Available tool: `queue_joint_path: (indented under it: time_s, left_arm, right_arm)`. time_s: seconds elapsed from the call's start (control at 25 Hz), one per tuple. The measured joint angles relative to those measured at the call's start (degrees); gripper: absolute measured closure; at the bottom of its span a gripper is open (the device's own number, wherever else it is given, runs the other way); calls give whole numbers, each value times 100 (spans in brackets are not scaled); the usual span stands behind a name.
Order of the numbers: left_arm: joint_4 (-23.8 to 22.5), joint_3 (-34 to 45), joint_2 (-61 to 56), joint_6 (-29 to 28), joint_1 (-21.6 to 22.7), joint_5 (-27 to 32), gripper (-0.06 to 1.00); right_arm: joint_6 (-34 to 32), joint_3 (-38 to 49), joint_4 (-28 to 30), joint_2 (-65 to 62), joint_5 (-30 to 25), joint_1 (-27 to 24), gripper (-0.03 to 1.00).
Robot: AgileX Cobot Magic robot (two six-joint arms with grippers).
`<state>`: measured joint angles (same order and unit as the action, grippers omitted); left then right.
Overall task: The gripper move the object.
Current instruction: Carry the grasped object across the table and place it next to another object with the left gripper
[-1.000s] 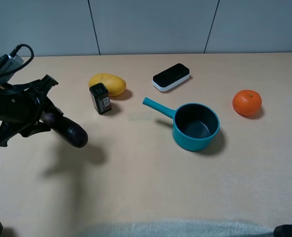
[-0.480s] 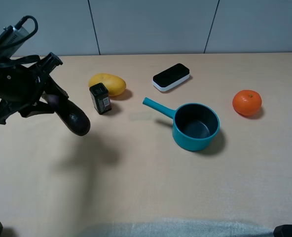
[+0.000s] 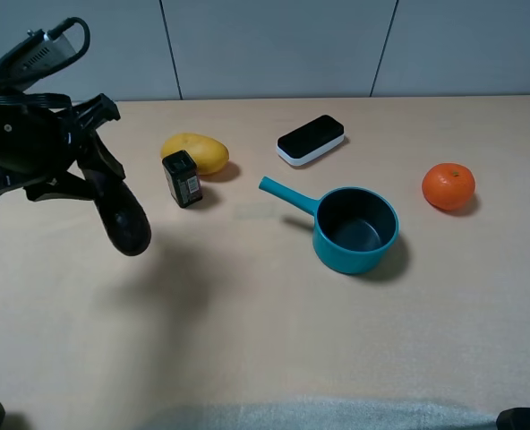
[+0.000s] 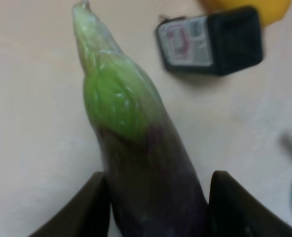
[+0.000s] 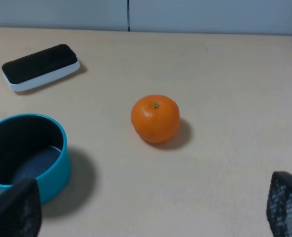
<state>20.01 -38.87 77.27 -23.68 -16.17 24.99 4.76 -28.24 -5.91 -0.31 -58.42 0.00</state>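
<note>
Presently the left gripper (image 3: 93,166), clamped on the eggplant (image 3: 126,224) hanging at eight o'clock of the black box (image 3: 183,179), should travel slowly lest the load swing loose.

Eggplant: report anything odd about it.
Nothing broken or spilled. The eggplant hangs tilted above the table, pinched around its middle by the left tool, so both ends stick out unsupported.

L gripper (image 3: 93,170) + eggplant (image 3: 123,218) higher, steeper
</note>
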Motion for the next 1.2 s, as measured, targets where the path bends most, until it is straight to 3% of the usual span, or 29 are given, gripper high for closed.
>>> queue_joint_path:
  time_s: [0.28,0.76,1.0,1.2]
  left_arm:
    - [-868,-11,6,370,0,407,49]
    - [-1484,-673,636,1249,0,1145,49]
    - [-2143,-1153,796,1289,0,1653,49]
    - [-2303,-1623,1421,1289,0,1990,49]
  right_arm:
    - [0,0,0,0,0,0,27]
    - [0,0,0,0,0,0,27]
    - [0,0,0,0,0,0,27]
    - [0,0,0,0,0,0,27]
